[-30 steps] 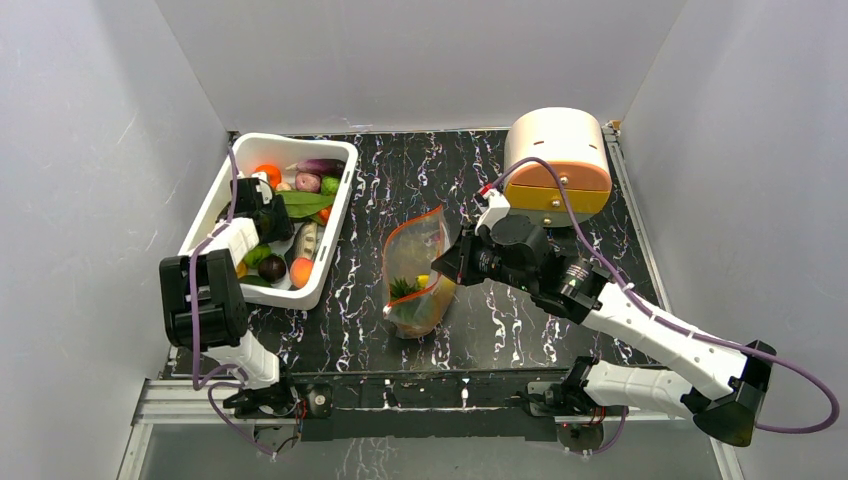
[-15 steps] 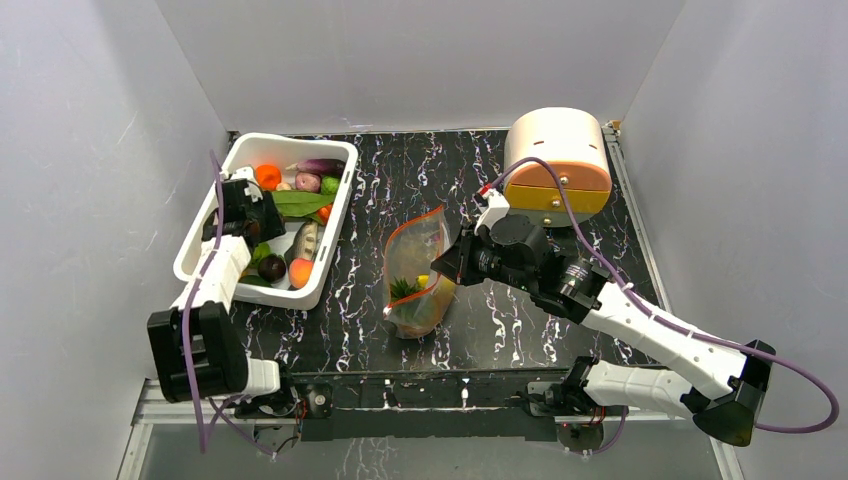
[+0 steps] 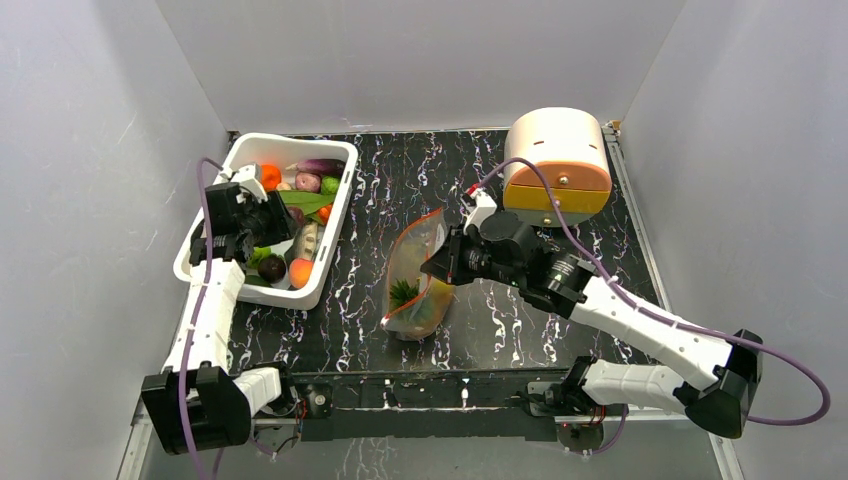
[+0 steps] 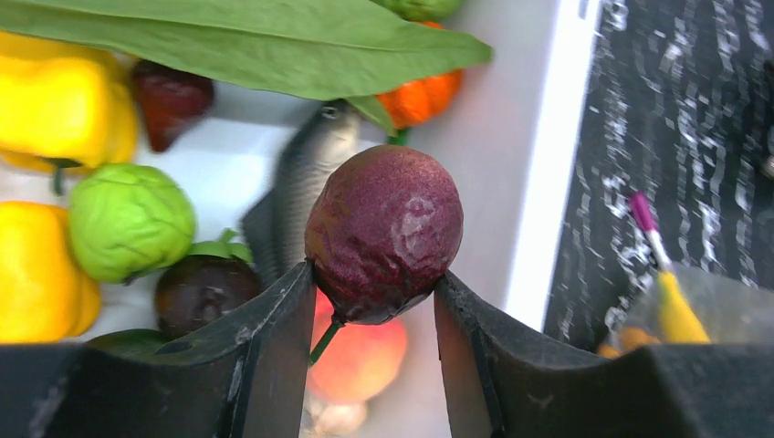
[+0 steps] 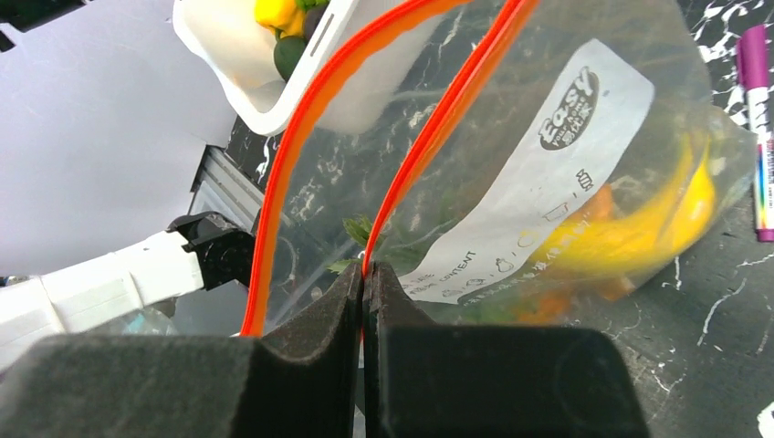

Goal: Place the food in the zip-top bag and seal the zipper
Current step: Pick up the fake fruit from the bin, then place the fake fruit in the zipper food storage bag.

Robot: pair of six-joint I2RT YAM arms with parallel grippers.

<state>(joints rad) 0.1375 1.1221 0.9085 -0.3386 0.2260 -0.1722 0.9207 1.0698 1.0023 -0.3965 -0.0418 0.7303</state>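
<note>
The right fingers (image 5: 351,306) are pressed fully together on the near run of the orange-red zipper (image 5: 438,128), pinching one lip of the zip-top bag (image 3: 415,275). The other lip stands apart from it, so the mouth gapes. The bag lies on the worktop (image 3: 500,320) in the middle, just left of those fingers. Its closed end points to the near edge, and inside it are a yellow piece (image 5: 662,214), something orange and a leafy green sprig (image 3: 403,291). A purple pen (image 5: 756,119) lies on the worktop just beside the bag's bottom.

Farther back on the left, the left fingers (image 4: 292,315) stand part-way open and are clamped on a round, dark purple fruit (image 4: 383,233), one finger on each side, its green stem hanging between them. The fruit is held over the white tub (image 3: 330,235), close to the wall that faces the bag. Below it in the tub lies more food: yellow peppers (image 4: 55,109), a green round piece (image 4: 128,219), a peach (image 4: 360,360), a long green leaf (image 4: 265,41) and an orange piece (image 4: 420,99).

The worktop is black with white marble veins. At its far right corner stands a round cream container (image 3: 557,160) with an orange drawer front. Plain white walls close in the back and both sides.
</note>
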